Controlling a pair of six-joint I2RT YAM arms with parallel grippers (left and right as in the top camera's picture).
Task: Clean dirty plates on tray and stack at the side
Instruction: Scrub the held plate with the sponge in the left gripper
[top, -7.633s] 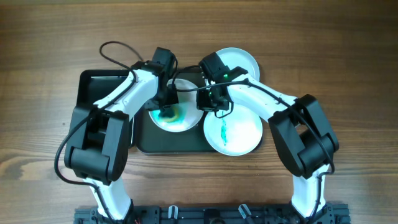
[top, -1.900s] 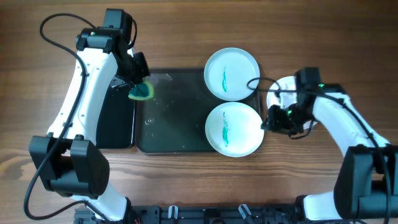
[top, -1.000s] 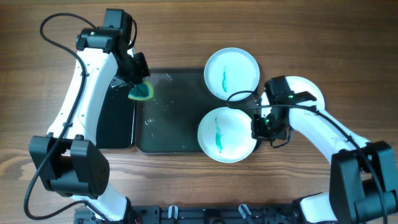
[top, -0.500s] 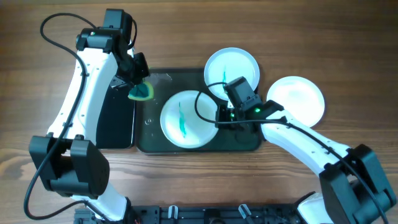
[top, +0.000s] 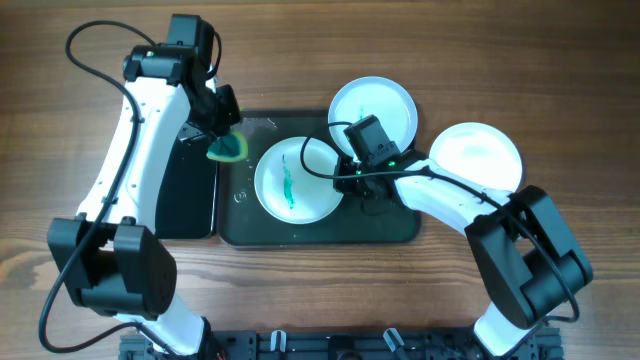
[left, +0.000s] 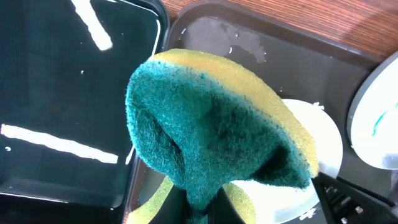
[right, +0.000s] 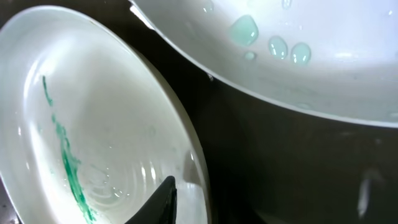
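Observation:
A white plate (top: 295, 180) with a teal streak lies in the middle of the dark tray (top: 320, 230). My right gripper (top: 352, 178) is part open on its right rim. In the right wrist view one finger (right: 169, 194) lies inside the rim of that plate (right: 93, 137); the other finger is hidden under it. A second streaked plate (top: 375, 115) sits on the tray's back right corner, and its wet upper face shows in the right wrist view. A pale plate (top: 478, 158) with no streak lies on the wood to the right. My left gripper (top: 222, 135) is shut on a green and yellow sponge (left: 211, 130) above the tray's left edge.
A narrower black tray (top: 185, 210) holding water (left: 62, 93) stands against the dark tray's left side. Brown wood tabletop (top: 520, 60) surrounds everything. Water drops lie on the dark tray's back left part (left: 211, 37).
My right gripper took the streaked plate by its rim and dragged it left from the tray's right end to its middle. The left arm and sponge have moved up and a little to the side.

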